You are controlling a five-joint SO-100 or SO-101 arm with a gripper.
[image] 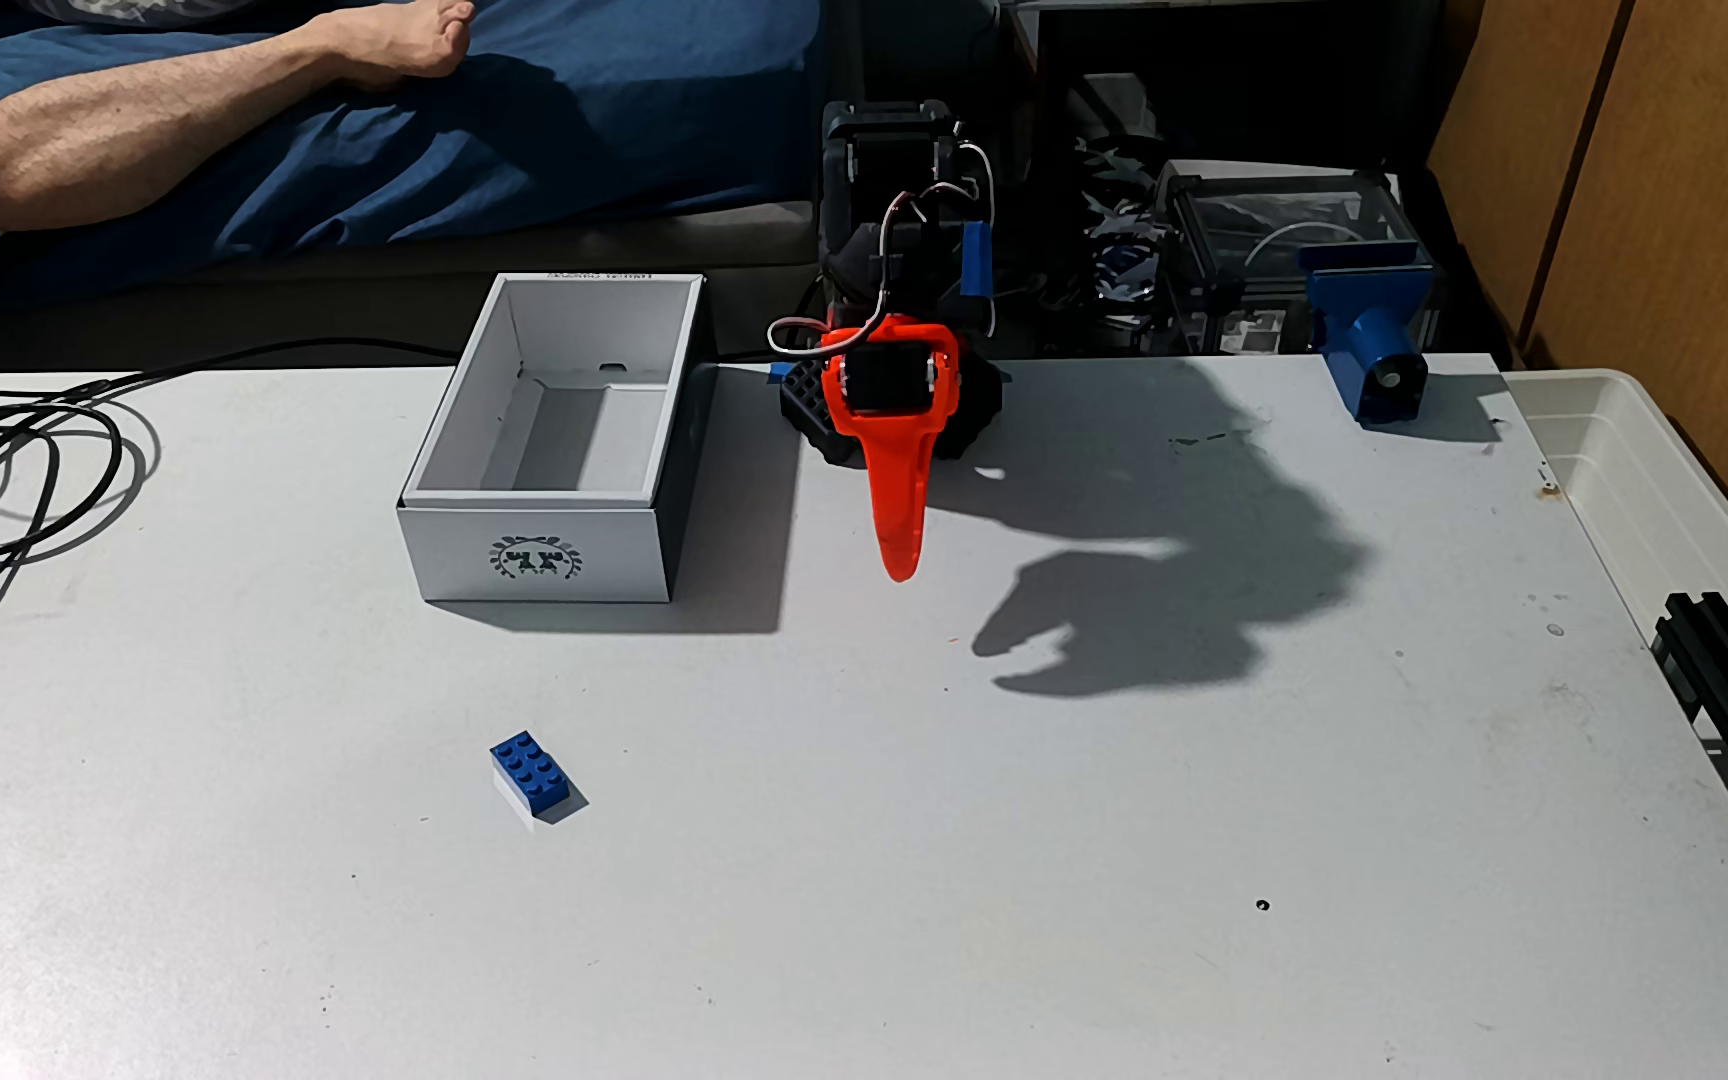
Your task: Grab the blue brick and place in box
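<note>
Fixed view, landmark: the box (556, 447), a white cardboard box, open at the top, with a dark wreath emblem on the short side that faces the camera.
Box contents: the inside shows bare white walls and floor; no brick in it.
Blue brick (531, 771): one small blue studded brick lying flat on the table (1047, 831), well in front of the box toward the camera, roughly in line with the box's middle, apart from everything else.
Gripper (899, 566): orange, pointing down and toward the camera, to the right of the box and near its front right corner; the tip hangs above the table and holds nothing.
Jaw state: the fingers read as one narrow orange point with no gap visible between them, so it looks closed and empty.
Arm: black, with blue tape strips and white wires, rising behind the gripper to the right of the box's far end.
Progress: nothing of the task is done, as I judge it; the brick is untouched and outside the box.
Left to do: reach to the brick, open, grasp, lift, carry to the box, release.
Counts: one blue brick, one box, one arm with one gripper.
Other things: a black cable (18, 467) looped to the left of the box; a blue cylindrical mount (1369, 343) far right of it; a translucent tub (1649, 488) beyond that; a person's leg (164, 114) on blue bedding behind the box.
</note>
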